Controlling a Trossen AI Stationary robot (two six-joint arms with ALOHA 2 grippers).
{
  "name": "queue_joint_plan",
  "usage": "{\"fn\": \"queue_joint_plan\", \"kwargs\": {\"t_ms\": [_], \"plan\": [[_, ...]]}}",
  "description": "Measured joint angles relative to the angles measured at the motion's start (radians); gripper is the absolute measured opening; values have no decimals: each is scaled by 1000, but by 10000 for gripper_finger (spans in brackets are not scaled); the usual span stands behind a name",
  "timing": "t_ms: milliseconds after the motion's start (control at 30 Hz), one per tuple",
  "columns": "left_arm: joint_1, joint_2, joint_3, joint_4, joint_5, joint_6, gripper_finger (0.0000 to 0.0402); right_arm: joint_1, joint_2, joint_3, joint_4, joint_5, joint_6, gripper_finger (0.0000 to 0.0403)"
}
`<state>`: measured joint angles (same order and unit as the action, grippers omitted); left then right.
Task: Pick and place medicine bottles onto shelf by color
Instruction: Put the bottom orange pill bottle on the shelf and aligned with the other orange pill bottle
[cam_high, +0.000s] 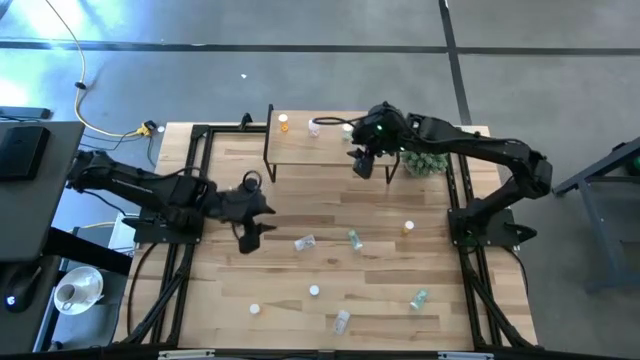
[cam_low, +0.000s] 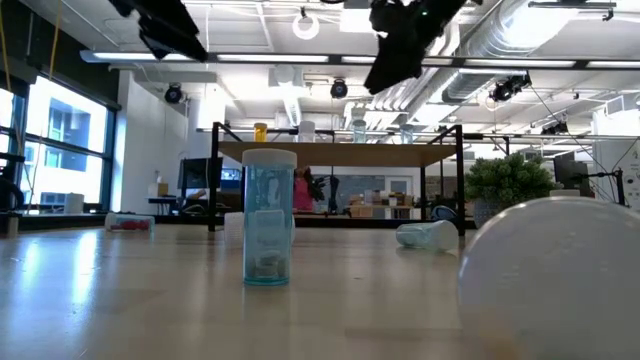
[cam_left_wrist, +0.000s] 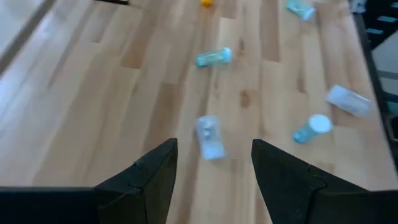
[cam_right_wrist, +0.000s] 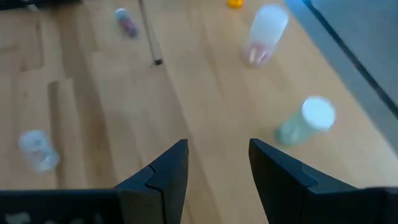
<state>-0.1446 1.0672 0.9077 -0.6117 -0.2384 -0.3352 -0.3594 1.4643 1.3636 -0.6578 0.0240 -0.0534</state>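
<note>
- Okay, I've got the left gripper (cam_high: 250, 228) out over the left-middle of the table (cam_high: 300, 315); its wrist camera shows both fingers (cam_left_wrist: 149, 177) standing apart with nothing between them.
- Just ahead of those fingers a bluish bottle (cam_left_wrist: 209, 137) lies on its side on the wood, clear of both fingertips.
- Further out in that same view I see a blue bottle (cam_left_wrist: 213, 57) lying down, another blue one (cam_left_wrist: 310, 129) with its white cap towards me, and a pale one (cam_left_wrist: 348, 100) near the table edge.
- My right gripper (cam_high: 364, 162) hangs over the right end of the shelf (cam_high: 300, 147), at the far side of the table.
- From its wrist camera, the fingers (cam_right_wrist: 166, 171) are spread and empty, hovering above the light board.
- On the shelf below it I can make out a green bottle (cam_right_wrist: 305, 123) with a white cap and a pinkish one (cam_right_wrist: 263, 35); whether they stand or lie I can't tell.
- From overhead, an orange bottle (cam_high: 284, 124) sits at the shelf's left end.
- Loose bottles are scattered across the table's near half: a green one (cam_high: 353, 239) mid-table, an orange one (cam_high: 408, 229) to its right, another green one (cam_high: 419, 298) near the right rail.
- At table level a blue bottle (cam_low: 268, 230) stands upright close to the camera.
- Beside the right gripper there's a spiky green plant (cam_high: 428, 161), just off the shelf's right end.
</note>
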Motion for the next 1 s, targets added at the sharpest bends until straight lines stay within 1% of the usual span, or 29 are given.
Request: {"fn": "queue_joint_plan", "kwargs": {"t_ms": [67,200,300,533,633,800,933,1000], "plan": [[-57,0,0,0,-39,-43,197,14,-40,-42,11,-23,23,161],[-159,3,0,-1,-113,-130,197,65,-106,-121,25,-27,63,161],[-226,20,0,-4,-142,-188,197,117,-146,-172,55,-26,84,161],[-353,102,0,6,-151,-265,197,258,-165,-260,150,-2,114,161],[-401,147,0,5,-151,-287,197,319,-161,-322,261,-2,125,161],[-468,208,0,14,-148,-356,197,401,-161,-404,397,0,134,161],[-513,241,0,25,-149,-421,197,461,-161,-448,467,50,141,161],[-532,253,0,43,-150,-432,197,484,-161,-457,468,82,142,161]]}}
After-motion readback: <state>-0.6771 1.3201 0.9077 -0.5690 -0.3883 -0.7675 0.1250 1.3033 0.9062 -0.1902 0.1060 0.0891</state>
